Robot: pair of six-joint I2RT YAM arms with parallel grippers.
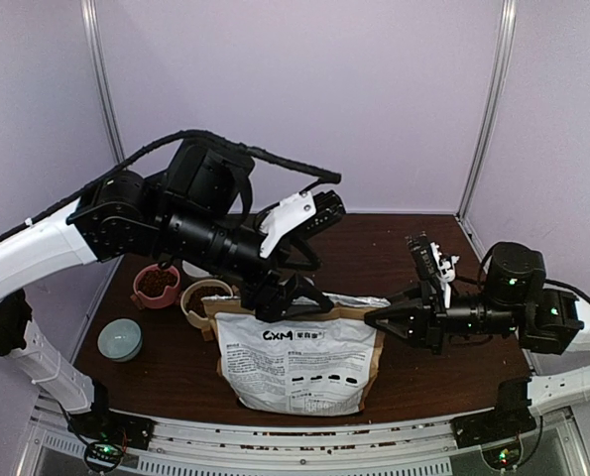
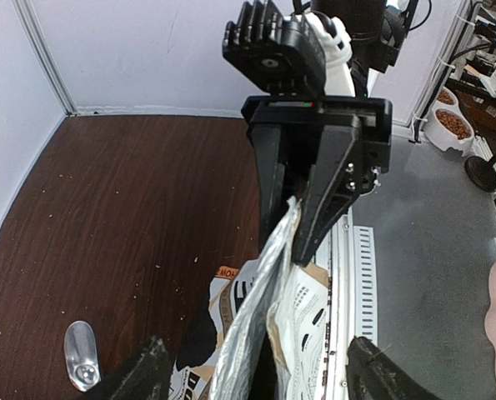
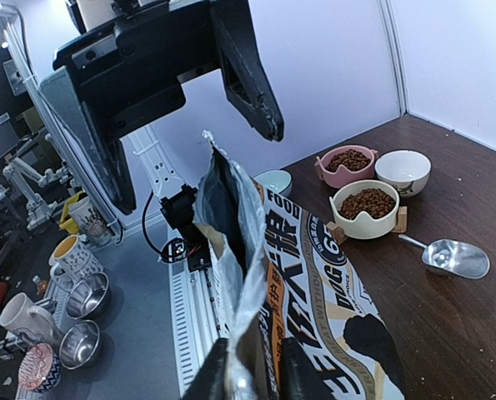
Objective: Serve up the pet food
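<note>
The pet food, reddish-brown kibble, fills a pink bowl and a cream bowl at the table's left. The brown-and-white CXM bag stands upright at the front centre with its silver-lined mouth open. My right gripper is shut on the right end of the bag's top rim. My left gripper hangs open over the middle of the mouth, its fingers wide apart on either side of the rim without touching it. What is inside the bag is hidden.
An empty white bowl sits behind the cream bowl. A pale blue bowl stands near the front left edge. A silver scoop lies on the dark wooden table behind the bag. Walls close in the back and sides.
</note>
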